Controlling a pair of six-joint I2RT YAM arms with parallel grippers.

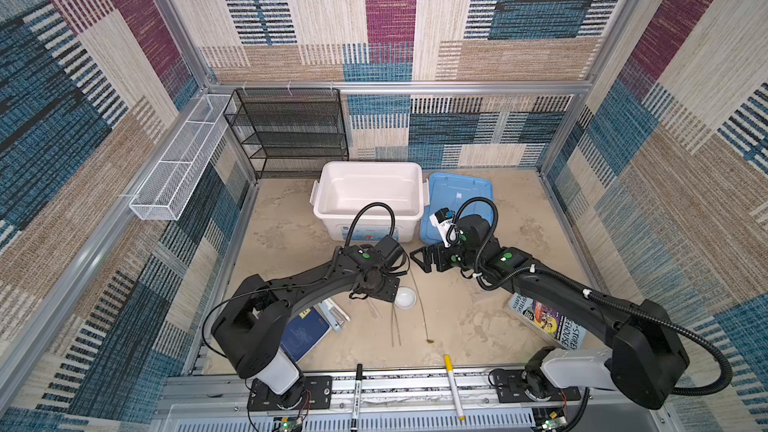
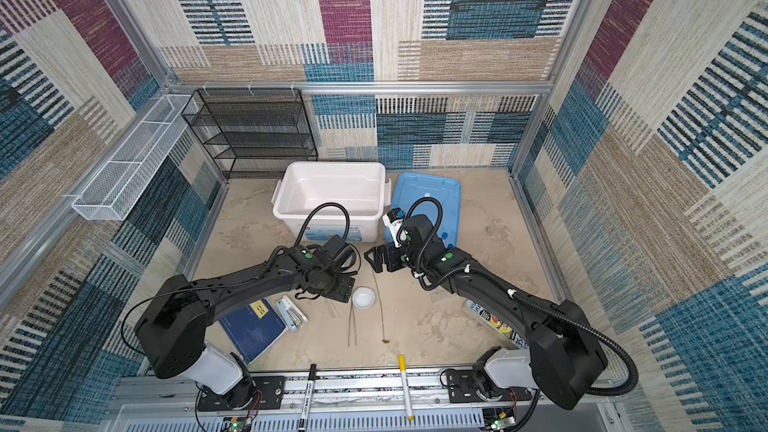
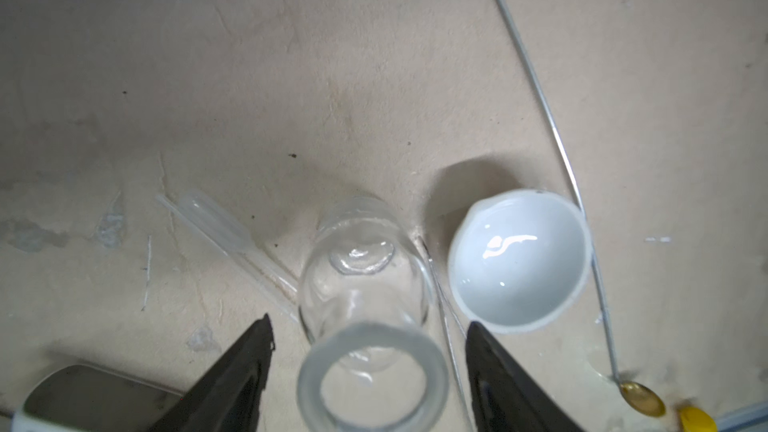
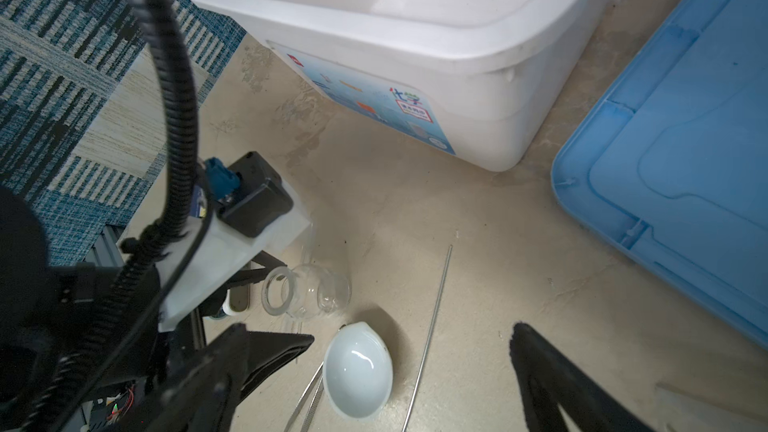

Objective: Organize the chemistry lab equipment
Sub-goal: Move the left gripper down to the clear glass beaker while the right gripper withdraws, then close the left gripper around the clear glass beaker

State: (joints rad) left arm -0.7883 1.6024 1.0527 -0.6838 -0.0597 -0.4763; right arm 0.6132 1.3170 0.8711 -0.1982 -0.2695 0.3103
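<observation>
Left wrist view: the left pincer (image 3: 370, 351) stands apart, with one finger (image 3: 241, 371) on each side of the beaker (image 3: 365, 280). The beaker stands upright on the bench (image 3: 291, 76), mouth toward the camera. A strip of bench shows between each finger and the glass rim, so no touch is seen. The tweezers (image 3: 451, 347) run thin between the beaker and the other finger. The dish (image 3: 519, 259) sits upright just beside the beaker. The spoon (image 3: 562, 147) passes along the dish's far rim, and whether they touch I cannot tell. The rod (image 3: 232, 234) lies near the beaker on its other side.

Right wrist view: the right pincer (image 4: 415, 334) is spread wide and holds nothing. The dish (image 4: 359, 367) and the spoon (image 4: 432, 326) lie on the bench beneath the gap. The beaker (image 4: 309, 290) stands upright between the left pincer's black fingers. The bin (image 4: 415, 47) and the lid (image 4: 685, 201) stand beyond.

In both top views the right pincer (image 1: 419, 261) (image 2: 374, 259) hangs apart and empty above the bench in front of the bin (image 1: 328, 226). The left pincer's fingers are hidden under its own wrist, and the beaker cannot be made out. The dish (image 1: 405, 297) (image 2: 363, 297) sits just beside that wrist, with the tweezers (image 1: 393, 326) and the spoon (image 1: 422, 309) lying next to it.
</observation>
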